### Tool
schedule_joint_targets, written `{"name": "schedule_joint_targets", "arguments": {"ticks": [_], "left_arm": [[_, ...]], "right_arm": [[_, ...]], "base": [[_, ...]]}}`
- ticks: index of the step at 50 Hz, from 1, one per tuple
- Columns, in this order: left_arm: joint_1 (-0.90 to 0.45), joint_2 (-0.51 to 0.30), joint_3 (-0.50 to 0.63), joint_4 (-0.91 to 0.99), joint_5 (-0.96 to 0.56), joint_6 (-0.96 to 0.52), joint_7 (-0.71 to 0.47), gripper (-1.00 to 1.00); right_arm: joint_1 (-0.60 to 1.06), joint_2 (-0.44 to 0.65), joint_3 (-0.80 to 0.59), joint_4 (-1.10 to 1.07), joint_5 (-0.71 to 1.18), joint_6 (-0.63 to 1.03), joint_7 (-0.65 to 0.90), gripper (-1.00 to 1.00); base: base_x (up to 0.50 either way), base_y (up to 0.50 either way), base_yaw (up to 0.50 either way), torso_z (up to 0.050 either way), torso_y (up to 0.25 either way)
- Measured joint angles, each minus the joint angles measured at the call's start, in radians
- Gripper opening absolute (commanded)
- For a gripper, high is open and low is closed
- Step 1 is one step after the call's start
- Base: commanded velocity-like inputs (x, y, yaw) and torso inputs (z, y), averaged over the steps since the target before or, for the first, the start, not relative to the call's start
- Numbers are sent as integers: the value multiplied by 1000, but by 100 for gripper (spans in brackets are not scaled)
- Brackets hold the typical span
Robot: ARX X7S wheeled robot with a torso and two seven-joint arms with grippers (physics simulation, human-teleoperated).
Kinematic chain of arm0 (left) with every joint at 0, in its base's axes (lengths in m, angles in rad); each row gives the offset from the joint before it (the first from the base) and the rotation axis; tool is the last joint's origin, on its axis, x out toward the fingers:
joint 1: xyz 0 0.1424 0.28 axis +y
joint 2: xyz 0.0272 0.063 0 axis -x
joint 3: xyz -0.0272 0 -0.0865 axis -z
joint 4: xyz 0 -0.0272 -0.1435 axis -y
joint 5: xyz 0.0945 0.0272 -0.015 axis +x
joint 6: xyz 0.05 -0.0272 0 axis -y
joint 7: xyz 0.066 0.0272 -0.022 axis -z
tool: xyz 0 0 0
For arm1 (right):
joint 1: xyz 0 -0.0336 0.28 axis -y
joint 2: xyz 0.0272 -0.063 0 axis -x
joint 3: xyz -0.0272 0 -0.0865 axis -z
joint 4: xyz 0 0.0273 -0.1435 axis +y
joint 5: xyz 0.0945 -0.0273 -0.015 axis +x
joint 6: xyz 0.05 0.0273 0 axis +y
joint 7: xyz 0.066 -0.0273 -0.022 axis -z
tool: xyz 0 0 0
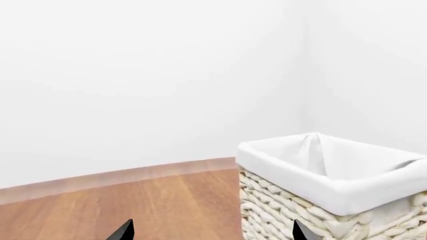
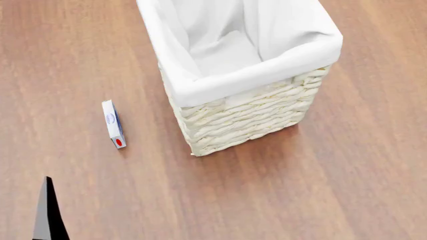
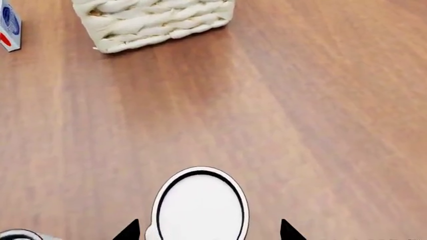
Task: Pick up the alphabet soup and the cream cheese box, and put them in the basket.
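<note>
The basket stands on the wood floor, cream wicker with a white liner; it also shows in the left wrist view and the right wrist view. The cream cheese box lies on the floor left of the basket, apart from it, and also shows in the right wrist view. My right gripper is open, its fingertips on either side of a can's pale white top, with gaps on both sides. The can's label is hidden. My left gripper is open and empty beside the basket.
The rim of a second can shows at the edge of the right wrist view. A dark finger of my left gripper shows low in the head view. A white wall stands behind the basket.
</note>
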Motion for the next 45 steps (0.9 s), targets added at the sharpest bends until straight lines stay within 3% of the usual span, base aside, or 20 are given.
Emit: {"name": "schedule_joint_targets", "arguments": {"ticks": [45], "left_arm": [[-7,-9,2,1,12,-15,-25,100]], "right_arm": [[22,-58,19,124,57,9,-95,100]], "base": [[0,0,0,0,0]]}}
